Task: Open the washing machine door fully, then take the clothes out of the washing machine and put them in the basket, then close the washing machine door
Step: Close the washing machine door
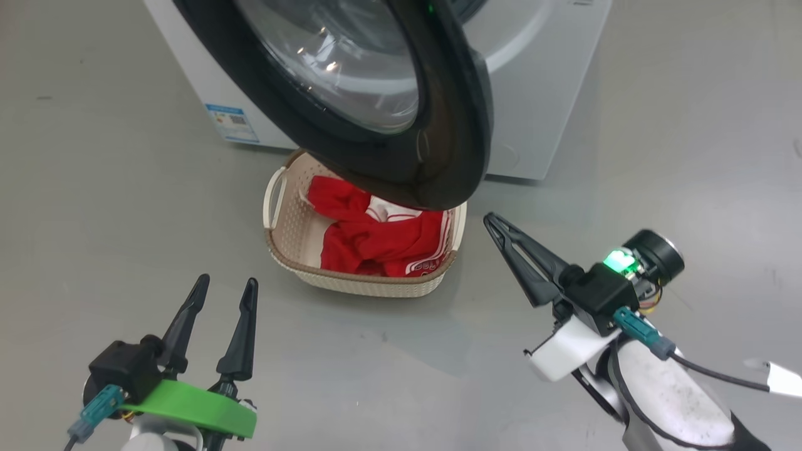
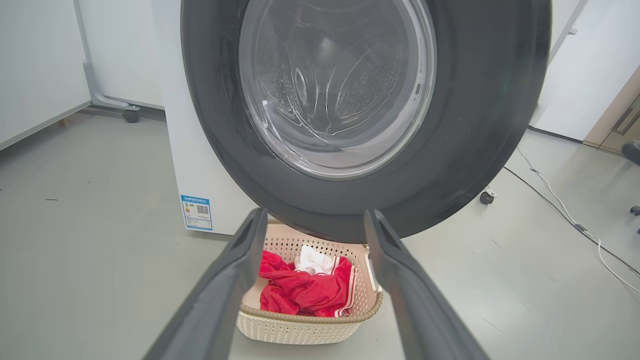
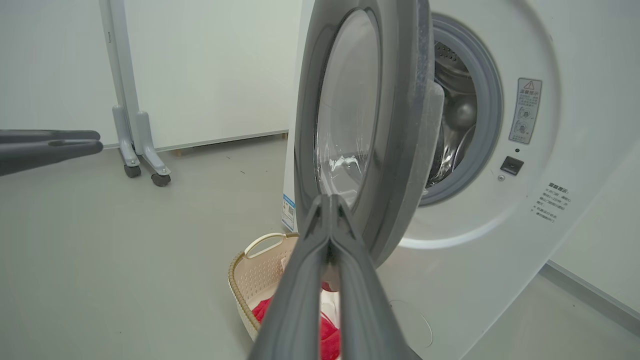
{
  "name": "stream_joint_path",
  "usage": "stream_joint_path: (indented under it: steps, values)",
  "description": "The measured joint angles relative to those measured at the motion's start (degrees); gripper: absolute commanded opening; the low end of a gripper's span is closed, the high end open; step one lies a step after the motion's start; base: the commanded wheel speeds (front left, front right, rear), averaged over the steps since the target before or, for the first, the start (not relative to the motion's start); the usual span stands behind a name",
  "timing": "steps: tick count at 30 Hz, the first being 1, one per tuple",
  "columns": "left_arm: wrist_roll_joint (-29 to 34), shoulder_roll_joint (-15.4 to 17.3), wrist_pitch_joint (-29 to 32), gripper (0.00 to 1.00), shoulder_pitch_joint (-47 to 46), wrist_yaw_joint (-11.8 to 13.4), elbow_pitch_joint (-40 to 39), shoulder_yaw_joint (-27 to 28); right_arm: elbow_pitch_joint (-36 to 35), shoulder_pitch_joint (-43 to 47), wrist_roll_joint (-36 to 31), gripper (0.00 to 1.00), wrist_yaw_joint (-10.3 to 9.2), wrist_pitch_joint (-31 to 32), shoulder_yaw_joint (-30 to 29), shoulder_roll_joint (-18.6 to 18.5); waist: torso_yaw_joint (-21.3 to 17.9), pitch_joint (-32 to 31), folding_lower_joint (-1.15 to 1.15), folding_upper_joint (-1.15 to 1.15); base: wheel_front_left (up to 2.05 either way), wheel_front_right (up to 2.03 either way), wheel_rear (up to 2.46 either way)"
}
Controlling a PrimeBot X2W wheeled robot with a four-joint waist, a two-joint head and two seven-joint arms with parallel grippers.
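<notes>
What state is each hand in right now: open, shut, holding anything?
Left hand: open, holding nothing.
Right hand: shut, fingers pressed together, nothing between them.

Ahead of the spread left claw (image 1: 227, 279) and just left of the pinched-together right claw (image 1: 489, 217), the basket (image 1: 360, 285) holds red clothes (image 1: 376, 241) under the swung-out washing machine door (image 1: 454, 125).

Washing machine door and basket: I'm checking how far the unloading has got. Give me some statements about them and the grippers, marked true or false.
1. The clothes lie in the basket. True.
2. The washing machine door is shut. False: it stands open, swung out above the basket.
3. The right gripper is shut on nothing. True.
4. The left gripper holds a red garment. False: it is open and empty.
</notes>
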Motion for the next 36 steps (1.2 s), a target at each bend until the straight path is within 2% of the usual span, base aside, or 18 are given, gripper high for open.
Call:
stream_joint_path:
  steps: [5, 14, 24, 36]
  values:
    - [-0.1, -0.7, 0.0, 1.00, -2.3, 0.0, 0.0, -0.8, 1.1, -5.7, -0.1, 0.00, 0.00, 1.2, 3.2, -2.1, 2.9, 2.8, 0.00, 0.00, 0.00, 0.00, 0.00]
    - [-0.5, -1.6, 0.0, 1.00, -4.1, 0.0, 0.0, -0.7, 2.4, -12.9, 1.1, 0.00, 0.00, 2.7, 4.8, -4.0, 6.0, 6.9, 0.00, 0.00, 0.00, 0.00, 0.00]
    - [-0.9, -2.3, -0.1, 1.00, -6.5, 0.0, 0.1, -0.5, 5.4, -18.8, 2.9, 0.00, 0.01, 2.9, 1.7, -5.1, 8.3, 11.7, 0.00, 0.00, 0.00, 0.00, 0.00]
    - [-0.9, -2.3, -0.2, 1.00, -8.8, 0.0, 0.0, -0.5, 8.2, -23.9, 4.8, 0.00, 0.49, 2.5, -1.1, -5.4, 8.0, 15.3, 0.00, 0.00, 0.00, 0.00, 0.00]
